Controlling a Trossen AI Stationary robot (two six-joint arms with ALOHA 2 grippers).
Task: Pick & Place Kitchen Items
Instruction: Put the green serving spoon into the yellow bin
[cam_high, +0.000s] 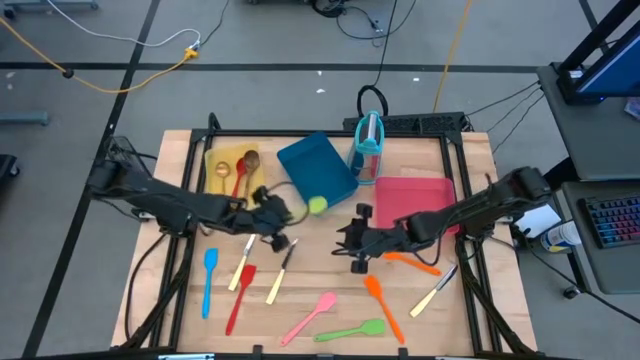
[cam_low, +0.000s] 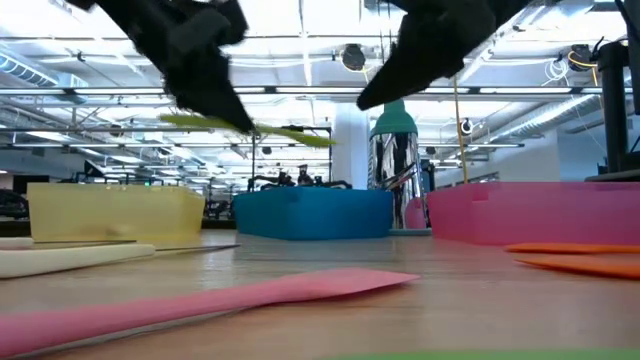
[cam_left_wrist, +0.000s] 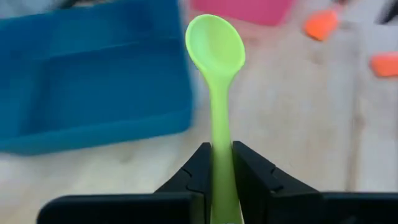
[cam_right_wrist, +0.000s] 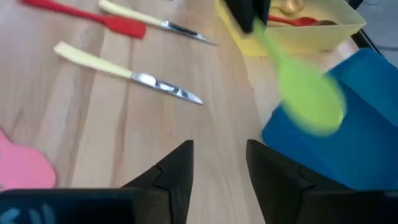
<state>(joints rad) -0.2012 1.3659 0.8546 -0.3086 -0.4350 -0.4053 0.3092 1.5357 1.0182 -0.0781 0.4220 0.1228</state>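
My left gripper (cam_high: 283, 213) is shut on a light green spoon (cam_high: 312, 206), carried in the air by the near edge of the blue tray (cam_high: 315, 168). The low view shows the spoon (cam_low: 250, 129) lying level above the table. My right gripper (cam_right_wrist: 217, 163) is open and empty, hovering over the table's middle (cam_high: 347, 240), in front of the red tray (cam_high: 415, 198). Cream-handled knives (cam_high: 243, 263), a red spatula (cam_high: 240, 295), a blue spatula (cam_high: 208, 280), a pink one (cam_high: 310, 318), a green one (cam_high: 350, 330) and orange ones (cam_high: 385, 305) lie flat on the wood. My left gripper pinches the green spoon's handle (cam_left_wrist: 221, 163) between its two fingers, with the fingers lying across the handle. The bowl (cam_left_wrist: 215, 42) sticks out past the fingertips toward the blue tray (cam_left_wrist: 93, 93). The spoon is lifted clear of the table and lies about level.
The yellow tray (cam_high: 222, 172) at the far left holds a red spoon (cam_high: 240, 178) and a wooden spoon (cam_high: 250, 160). An upright teal holder (cam_high: 370, 140) stands at the far edge between the blue and red trays. The two grippers are close together over the table's middle.
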